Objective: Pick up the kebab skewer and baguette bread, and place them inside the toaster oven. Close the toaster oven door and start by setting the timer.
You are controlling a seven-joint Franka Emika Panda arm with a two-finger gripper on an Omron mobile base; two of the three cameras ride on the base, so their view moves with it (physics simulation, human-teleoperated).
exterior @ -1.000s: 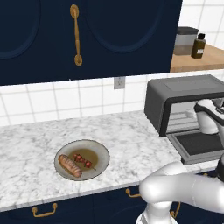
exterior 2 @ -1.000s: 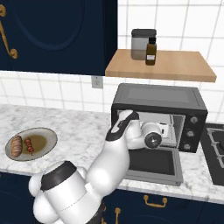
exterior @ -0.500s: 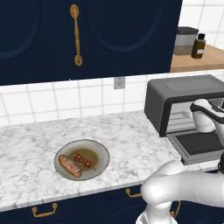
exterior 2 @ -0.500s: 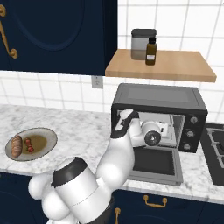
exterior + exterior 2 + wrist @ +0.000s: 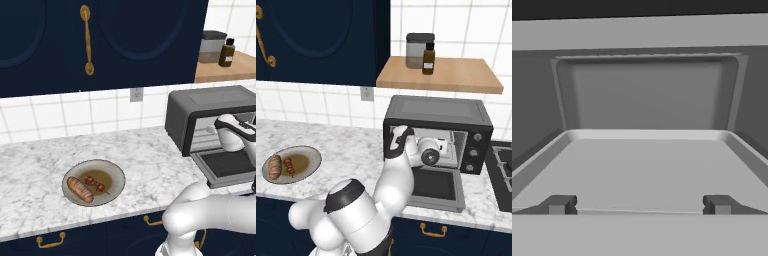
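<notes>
On the left of the marble table (image 5: 150,165) stands one round plate (image 5: 116,176) carrying the two items to be loaded: one baguette bread (image 5: 80,189) on its left side and one kebab skewer (image 5: 95,183) just beside it to the right, both lying flat and untouched. To the right stands one toaster oven (image 5: 437,116) with its toaster oven door (image 5: 437,186) dropped fully open and flat toward the near edge. The claw (image 5: 639,205) is at the oven mouth, above the lowered door, with its fingertips (image 5: 558,204) well apart and nothing between them; ahead of it lies one bare tray (image 5: 647,160) inside the cavity. Neither food item is loaded, and the step in hand is judged to be the move of the open claw further into the oven, toward the tray. Go on straight in, and only later retract straight out along the cavity axis, keeping above the door. Travel left to the plate, align the fingers across the narrow width of the skewer or loaf, and descend vertically so that the neighbouring item is not disturbed. On the shelf (image 5: 456,76) above the oven stand one canister (image 5: 417,50) and one dark bottle (image 5: 428,59).
</notes>
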